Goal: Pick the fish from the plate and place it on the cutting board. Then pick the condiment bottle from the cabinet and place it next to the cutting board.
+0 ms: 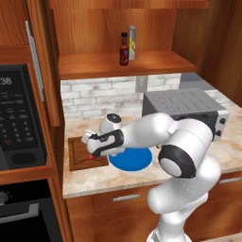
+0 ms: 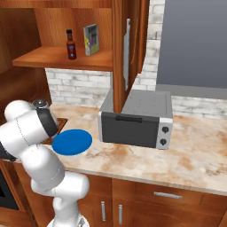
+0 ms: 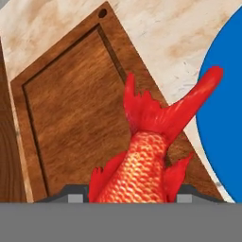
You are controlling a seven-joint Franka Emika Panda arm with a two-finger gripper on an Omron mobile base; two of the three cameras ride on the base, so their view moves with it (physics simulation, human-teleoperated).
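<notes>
Low in the hand view, between my finger tips, sits the fish (image 3: 142, 160), tail fanned toward the upper right of the frame. My gripper (image 3: 134, 194) is clenched on its body, and the fish hangs over the board (image 3: 71, 118), near the edge that faces the plate (image 3: 227, 118). At the left centre of the left base view my gripper (image 1: 91, 152) points down at the board (image 1: 78, 158), a speck of red at its tips.

I judge the fish light and slim, probably slick along the scales, with thin fins and tail (poor places to pinch). The thick middle of the body is the sensible hold, and that seems to be where I have it.

As for holders: the plate (image 1: 134, 160) looks bare, no food visible on its blue. On the cabinet (image 1: 156, 64) shelf in the upper middle stands the bottle (image 1: 124, 49), upright, just beside a flat box (image 1: 132, 42).
</notes>
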